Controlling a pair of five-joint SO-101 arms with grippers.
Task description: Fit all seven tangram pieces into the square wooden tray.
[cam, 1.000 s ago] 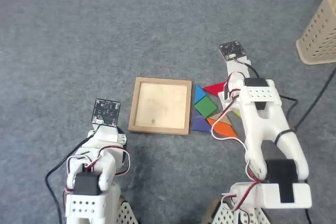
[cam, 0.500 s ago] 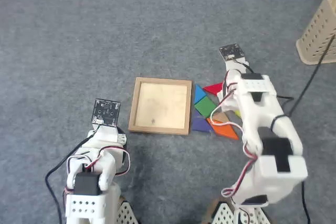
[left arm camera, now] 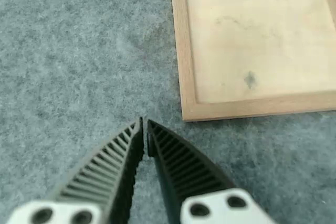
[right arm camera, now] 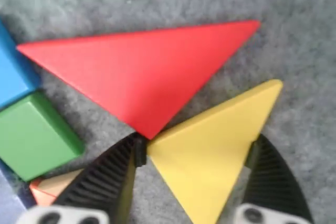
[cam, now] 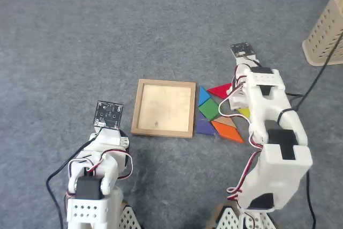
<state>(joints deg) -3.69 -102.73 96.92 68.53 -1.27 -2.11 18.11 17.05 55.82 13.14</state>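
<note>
Straddling yellow wooden triangle (right arm camera: pixel 210 129), lower centre: right gripper (right arm camera: pixel 197 150), fingers wide.
Closing could shove the adjoining red wooden triangle (right arm camera: pixel 142 72); left gripper (left arm camera: pixel 144 127) sits pinched nearly closed.

Between the fingers of the right gripper (right arm camera: pixel 197 148), the yellow triangle (right arm camera: pixel 220 124) is cut off at its near tip; the blue piece (right arm camera: pixel 11 77) and orange piece (right arm camera: pixel 52 187) alongside are cropped, as is the tray (left arm camera: pixel 181 51) ahead of the left gripper (left arm camera: pixel 144 125).

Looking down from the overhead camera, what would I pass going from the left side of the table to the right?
White left robot arm → square wooden tray → blue tangram piece → yellow triangle piece → beige slatted basket.
</note>
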